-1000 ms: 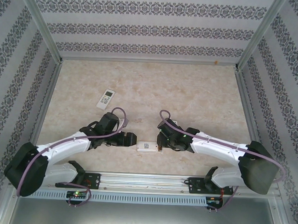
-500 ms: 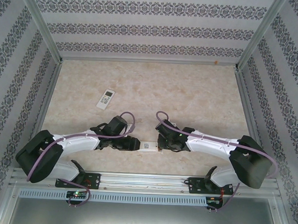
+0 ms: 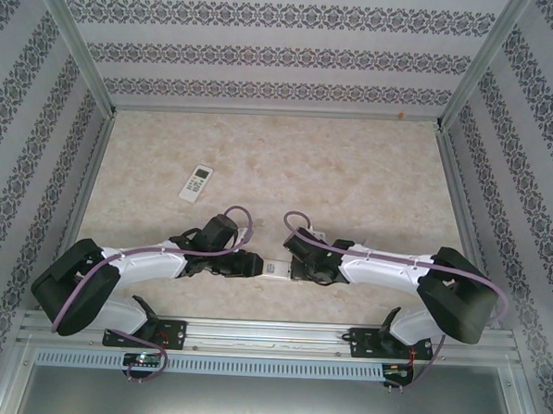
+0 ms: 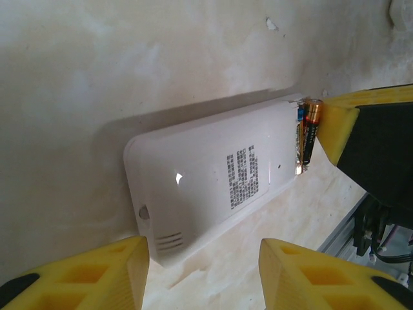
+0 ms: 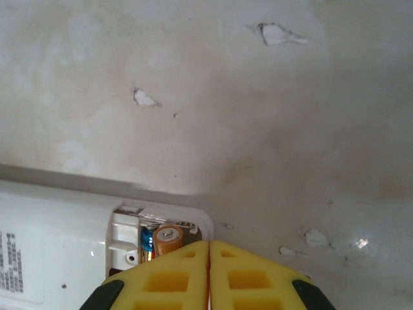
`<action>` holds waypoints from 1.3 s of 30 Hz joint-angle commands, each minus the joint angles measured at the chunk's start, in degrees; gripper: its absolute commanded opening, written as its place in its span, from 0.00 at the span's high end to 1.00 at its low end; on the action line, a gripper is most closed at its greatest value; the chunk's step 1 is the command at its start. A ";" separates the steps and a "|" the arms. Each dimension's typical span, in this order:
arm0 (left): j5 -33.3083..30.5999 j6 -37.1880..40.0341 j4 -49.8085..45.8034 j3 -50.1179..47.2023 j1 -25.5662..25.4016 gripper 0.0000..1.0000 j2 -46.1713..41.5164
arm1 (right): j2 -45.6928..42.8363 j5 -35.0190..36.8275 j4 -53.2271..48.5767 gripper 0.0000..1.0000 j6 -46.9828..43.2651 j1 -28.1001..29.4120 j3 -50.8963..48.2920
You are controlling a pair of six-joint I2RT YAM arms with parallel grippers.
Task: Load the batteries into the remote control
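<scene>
The white remote control (image 3: 273, 265) lies back side up on the table between my two grippers. Its battery compartment (image 5: 129, 226) at the right end is uncovered, with an orange-ended battery (image 5: 166, 237) lying in it. In the left wrist view the batteries (image 4: 308, 132) sit at the remote's (image 4: 213, 174) far end, against a yellow finger of the right gripper. My right gripper (image 5: 209, 244) is shut, tips together right over the battery. My left gripper (image 4: 203, 274) is open, its fingers either side of the remote's near end, with table showing in the gap.
A second white remote (image 3: 196, 182) lies at the back left of the marble-look table. Patterned walls enclose three sides. A metal rail (image 3: 270, 336) with both arm bases runs along the near edge.
The left gripper came in to the remote's left end and its jaws narrowed. The right gripper closed and settled at the remote's right end, over the compartment.
</scene>
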 commanded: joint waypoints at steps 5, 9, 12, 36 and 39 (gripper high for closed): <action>-1.86 -0.89 0.95 -0.69 -0.87 0.51 -0.60 | -4.47 2.52 -9.88 0.88 -0.15 1.82 4.31; -2.53 -0.08 -0.09 -0.21 -0.87 0.51 -0.90 | -4.82 2.61 -9.59 0.84 -0.48 1.70 6.31; -2.63 -0.22 0.01 -0.12 -0.87 0.51 -0.38 | -2.91 2.92 -9.21 0.82 0.15 1.57 6.92; -9.95 4.35 -10.66 6.33 -0.80 0.51 -2.22 | 7.65 0.25 -9.88 0.84 4.72 2.18 5.99; -11.29 3.82 -11.15 8.99 -0.78 0.51 1.59 | 8.03 0.15 -10.80 0.82 7.99 2.45 5.91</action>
